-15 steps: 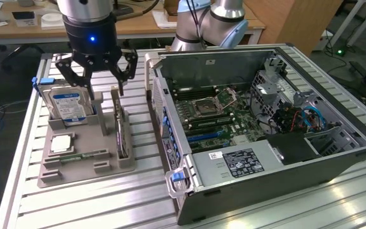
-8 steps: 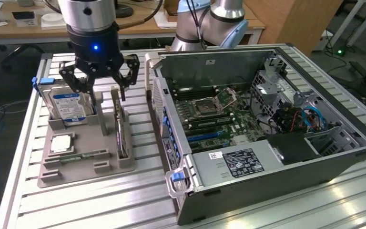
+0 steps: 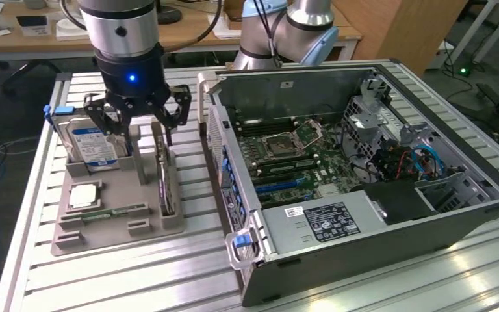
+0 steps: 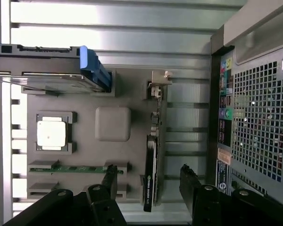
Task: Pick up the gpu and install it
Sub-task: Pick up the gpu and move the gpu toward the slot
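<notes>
Above the grey holder tray [image 3: 145, 227] the pincer [image 3: 143, 130] hung with its jaws spread wide, gripping nothing. The gpu [image 3: 164, 188] stood on edge in a slot on the tray's side nearest the open computer case [image 3: 388, 244]. Seen from the wrist, the gpu [image 4: 152, 160] lay between the two fingers [image 4: 108, 176], touching neither. A hard drive [image 3: 91, 146] stood upright at the tray's far side, with a memory stick [image 3: 111, 213] standing on edge. Tray and case sat on the slatted metal surface [image 3: 128, 273].

Hard drive [image 3: 91, 146], memory stick [image 4: 68, 168] (grey tray [image 3: 119, 188])
</notes>
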Robot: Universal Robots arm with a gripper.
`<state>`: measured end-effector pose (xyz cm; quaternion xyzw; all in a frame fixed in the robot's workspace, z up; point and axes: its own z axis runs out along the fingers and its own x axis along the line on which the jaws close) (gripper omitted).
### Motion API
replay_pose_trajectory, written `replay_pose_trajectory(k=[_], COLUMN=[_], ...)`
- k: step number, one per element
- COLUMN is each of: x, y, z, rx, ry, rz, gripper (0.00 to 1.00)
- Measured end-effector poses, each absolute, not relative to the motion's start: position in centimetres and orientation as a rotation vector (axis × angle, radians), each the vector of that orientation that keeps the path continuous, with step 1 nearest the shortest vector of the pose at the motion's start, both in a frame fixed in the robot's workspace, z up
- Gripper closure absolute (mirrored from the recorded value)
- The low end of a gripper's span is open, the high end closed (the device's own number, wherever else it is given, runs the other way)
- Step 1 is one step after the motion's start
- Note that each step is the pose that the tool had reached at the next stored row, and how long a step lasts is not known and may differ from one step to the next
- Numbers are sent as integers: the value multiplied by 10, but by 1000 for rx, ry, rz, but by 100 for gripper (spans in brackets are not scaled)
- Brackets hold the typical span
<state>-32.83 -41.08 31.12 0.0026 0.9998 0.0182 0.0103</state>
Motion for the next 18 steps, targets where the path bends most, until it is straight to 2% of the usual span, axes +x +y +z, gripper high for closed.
replay_pose_trajectory(k=[18], x=[-327], y=[-412], z=[279], rx=[12], ry=[3121], rz=[56], gripper=[35])
